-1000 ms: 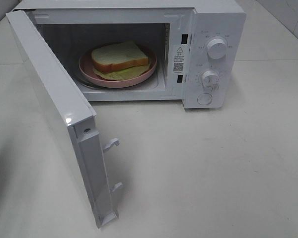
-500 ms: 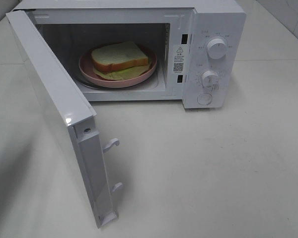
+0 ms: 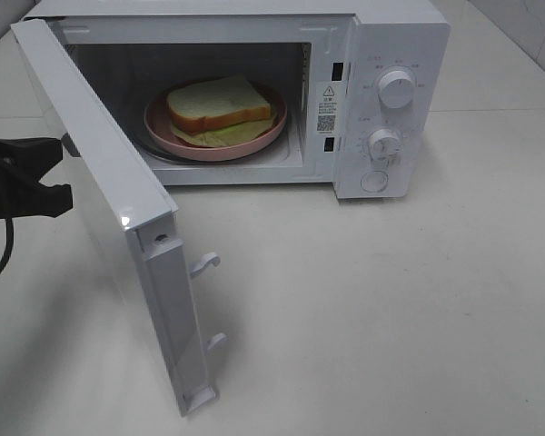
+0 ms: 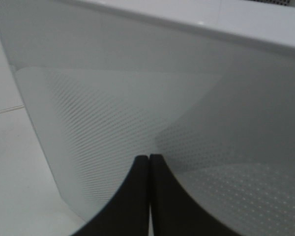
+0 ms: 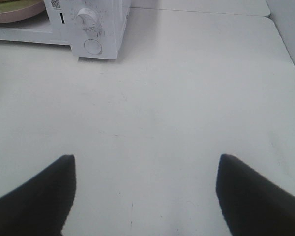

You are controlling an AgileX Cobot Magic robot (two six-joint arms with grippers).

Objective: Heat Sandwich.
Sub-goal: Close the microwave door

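well apart, sandwich (image 3: 220, 102), left end effector (image 4: 149, 160)

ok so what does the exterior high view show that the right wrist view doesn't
Only exterior high: the whole white-bread sandwich with green filling, the open white microwave door, and the black left arm at the door's outer side. Only right wrist: the black right pincer, open above bare tabletop. Both: the white microwave with its round dials, the round pink plate (just a sliver in the wrist view), and the white table.
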